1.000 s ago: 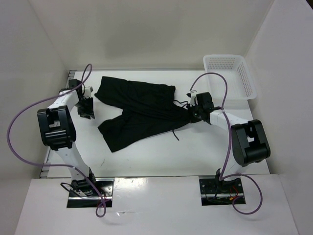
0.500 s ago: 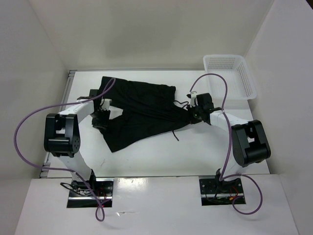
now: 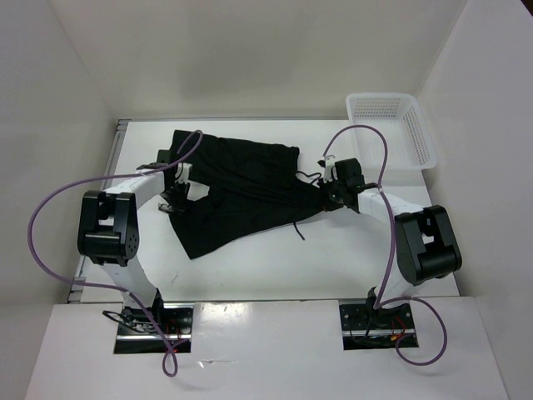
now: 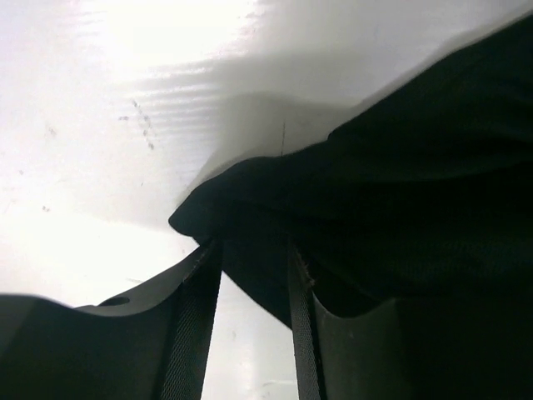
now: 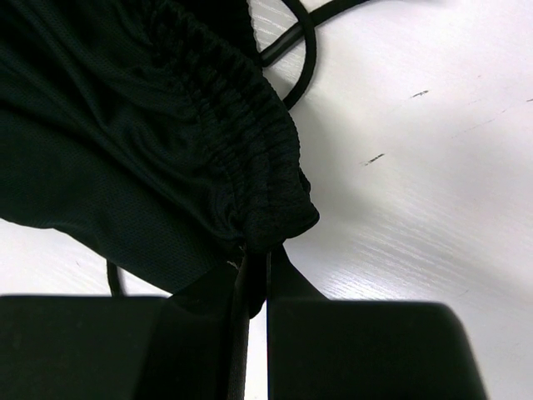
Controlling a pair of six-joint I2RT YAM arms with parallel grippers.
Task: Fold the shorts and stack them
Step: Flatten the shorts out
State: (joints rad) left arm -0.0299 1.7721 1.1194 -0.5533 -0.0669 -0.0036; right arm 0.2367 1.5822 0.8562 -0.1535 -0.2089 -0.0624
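**White table, shorts unfolded: right claw pinching, left claw spread**

White table top (image 3: pixel 333 258), white walls (image 3: pixel 250 58) on three sides. Black soft fabric shorts (image 3: pixel 241 187) lie spread out mid-table, not folded, legs toward the left, waist toward the right.

Right gripper (image 3: pixel 325 198): jaws pressed together on the gathered elastic waistband (image 5: pixel 241 158) at the right end of the shorts. Wrist view shows the fabric bunched right at the fingertips, with no gap between them. Thin black drawstring (image 3: pixel 297 229) trails loose onto the table just nearside of that grip.

Left gripper (image 3: pixel 176 200): at the left edge of the shorts, low over the table. Wrist view shows its fingers (image 4: pixel 196 317) apart, with a rounded fold of the leg hem sitting between the tips. Bare table shows in the gap below the fold, so the fabric is not squeezed.

White plastic lattice basket (image 3: pixel 416 133) sits in the far right corner, apart from the shorts but close beside the right arm.
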